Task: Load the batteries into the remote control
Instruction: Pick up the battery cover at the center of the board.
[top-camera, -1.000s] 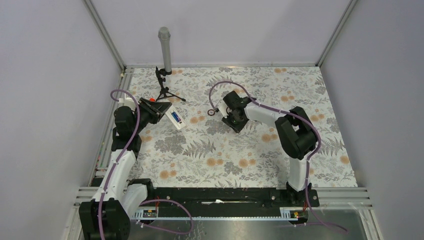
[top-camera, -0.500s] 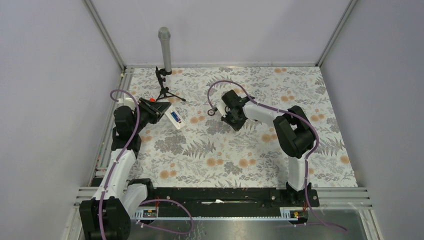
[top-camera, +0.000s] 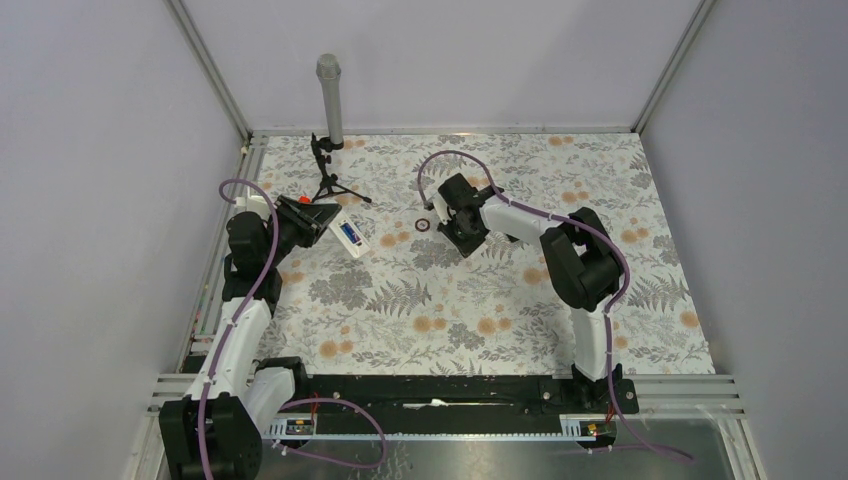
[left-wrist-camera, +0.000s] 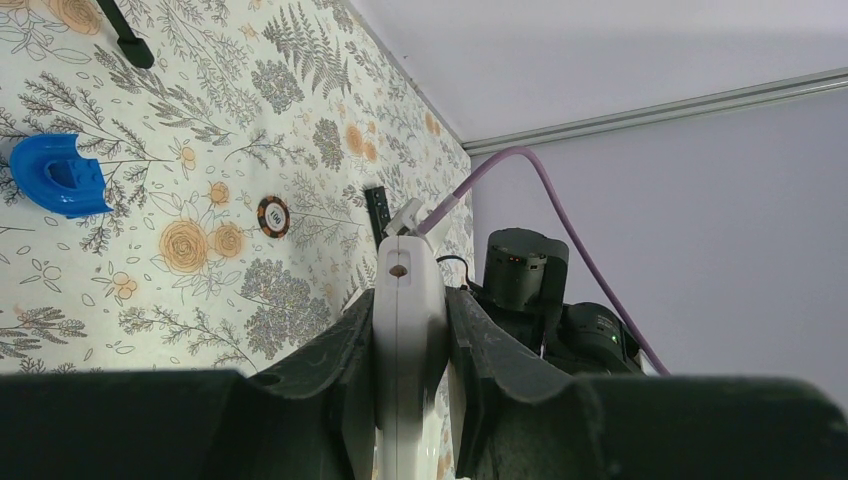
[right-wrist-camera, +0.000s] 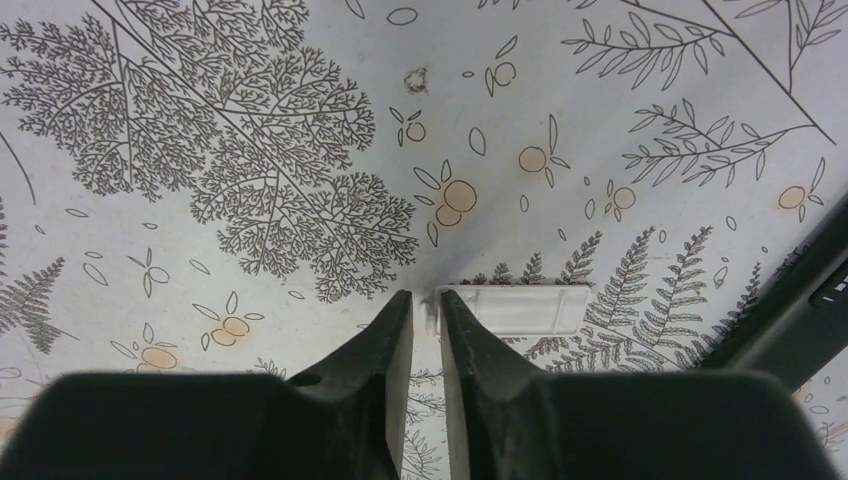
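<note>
Remote: one, slim white plastic slab, blue panel on its face, at far left of counter, sticking out to the right of the left hand. Left hand clenched on it, black moulded fingers hard against both flat sides. Right hand low over far middle of counter, fingers pinched to a thin slit; nothing is held in it. One small white ribbed rectangular plate flat on counter, touching one fingertip. One round chip, dark rim, just left of right hand. One glossy blue arch-shaped block near the chip, apart from it. One black tripod at far left, matte grey cylinder upright behind it. Counter: matte sheet printed with grey ferns and orange flowers. Pale lilac walls, aluminium rails along the edges.
</note>
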